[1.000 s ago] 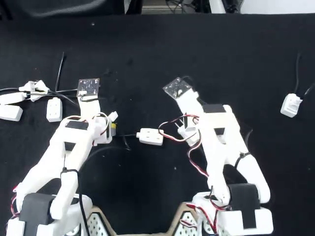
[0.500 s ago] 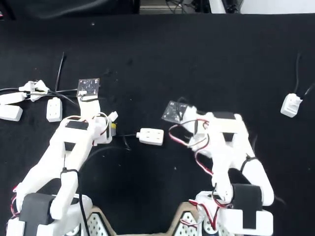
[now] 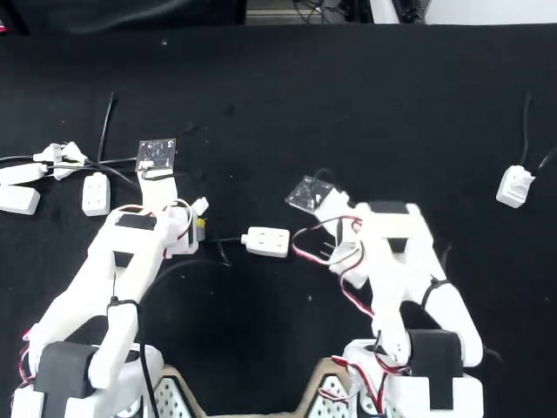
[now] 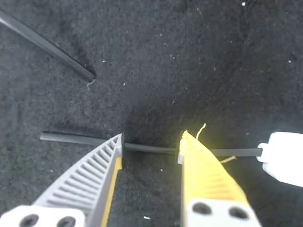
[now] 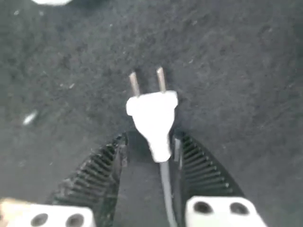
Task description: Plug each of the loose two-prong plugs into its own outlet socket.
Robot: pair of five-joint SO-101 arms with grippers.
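Note:
My right gripper (image 5: 150, 138) is opening around a white two-prong plug (image 5: 152, 113), its prongs pointing away from the fingers above the black cloth. From above, that gripper (image 3: 329, 252) hangs just right of a white outlet socket (image 3: 266, 241) lying on the table. The socket's black cable (image 4: 147, 148) runs left to my left gripper (image 3: 195, 230). In the left wrist view the grey and yellow fingers (image 4: 201, 165) stand open, straddling the cable, and the socket's white end (image 4: 284, 163) shows beside them.
More white sockets (image 3: 96, 193) and plugs with tangled black cables (image 3: 59, 158) lie at the far left. Another white plug block (image 3: 515, 185) with a cord sits at the right edge. The table is covered in black cloth.
My right arm has drawn back toward its base and swung its wrist lower. The left arm has kept still.

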